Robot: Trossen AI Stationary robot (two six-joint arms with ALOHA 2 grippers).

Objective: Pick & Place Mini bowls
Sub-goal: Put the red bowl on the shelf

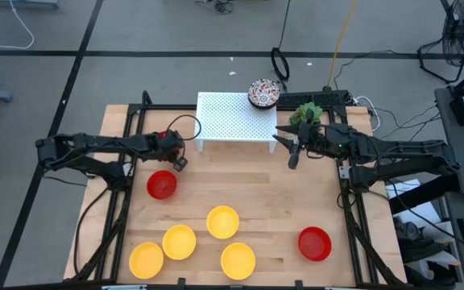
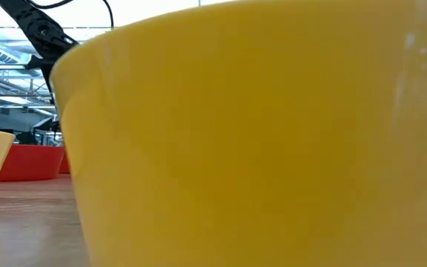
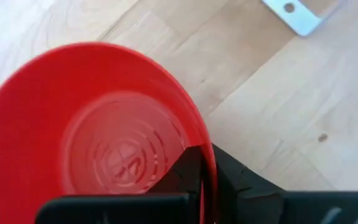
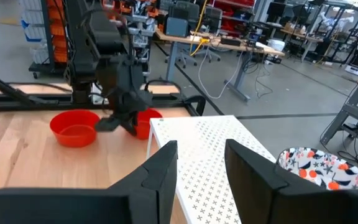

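On the wooden table [image 1: 256,193]:
Left gripper [image 1: 176,157]: clamped on the rim of a red bowl [image 3: 98,137], beside the white rack [image 1: 236,117].
Right gripper [image 4: 201,165]: fingers apart, empty, over the rack.
Yellow bowls [image 1: 222,221]: four, near front edge.

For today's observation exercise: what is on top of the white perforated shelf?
One floral bowl sits at the shelf's far right corner; the rest of its top is bare. The right gripper hovers by its right edge, hiding little. Anything under the shelf is covered.
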